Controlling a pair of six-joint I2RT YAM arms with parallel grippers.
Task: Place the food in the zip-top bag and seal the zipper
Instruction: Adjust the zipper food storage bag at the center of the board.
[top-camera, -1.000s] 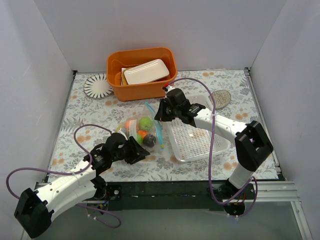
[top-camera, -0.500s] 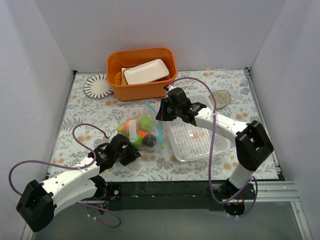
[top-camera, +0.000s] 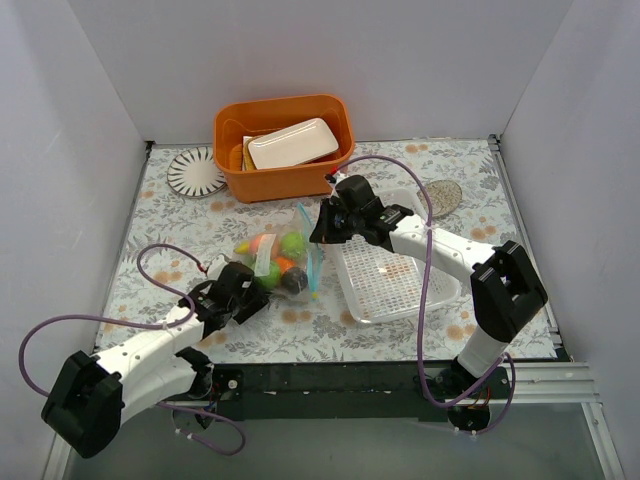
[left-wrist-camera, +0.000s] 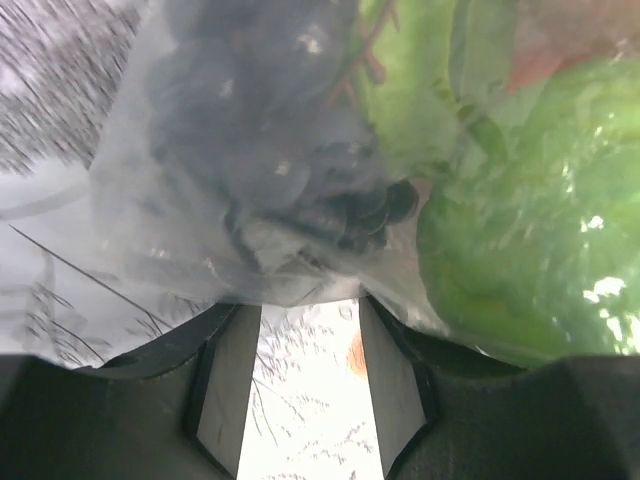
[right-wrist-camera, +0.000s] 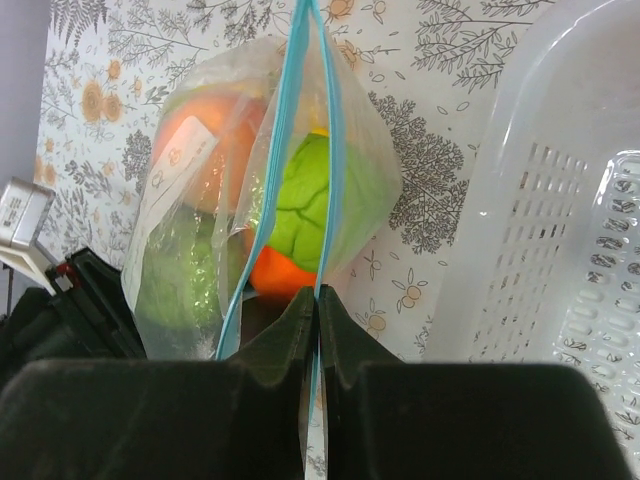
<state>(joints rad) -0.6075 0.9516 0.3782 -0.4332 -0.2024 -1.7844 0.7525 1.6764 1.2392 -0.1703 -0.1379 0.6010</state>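
The clear zip-top bag (top-camera: 282, 262) lies on the flowered cloth with toy fruit inside it. My right gripper (top-camera: 322, 232) is shut on the teal zipper (right-wrist-camera: 290, 120) at the bag's right edge. In the right wrist view (right-wrist-camera: 317, 295) the two teal strips spread apart beyond the jaws, with a green lime (right-wrist-camera: 315, 205) and an orange fruit (right-wrist-camera: 275, 275) behind them. My left gripper (top-camera: 250, 292) is open at the bag's near-left corner. In the left wrist view (left-wrist-camera: 303, 303) the bag's edge lies over the fingertips (left-wrist-camera: 225, 390), with black grapes (left-wrist-camera: 270, 130) and a lime (left-wrist-camera: 520, 230) inside.
A white perforated basket (top-camera: 385, 270) stands just right of the bag. An orange bin (top-camera: 285, 180) holding a white dish (top-camera: 292, 143) is at the back. A striped plate (top-camera: 195, 172) lies at the back left and a speckled coaster (top-camera: 441, 197) at the back right.
My left gripper has drawn back leftward along the bag's near edge, and the bag has shifted slightly left. The right gripper has stayed shut on the zipper almost in place.
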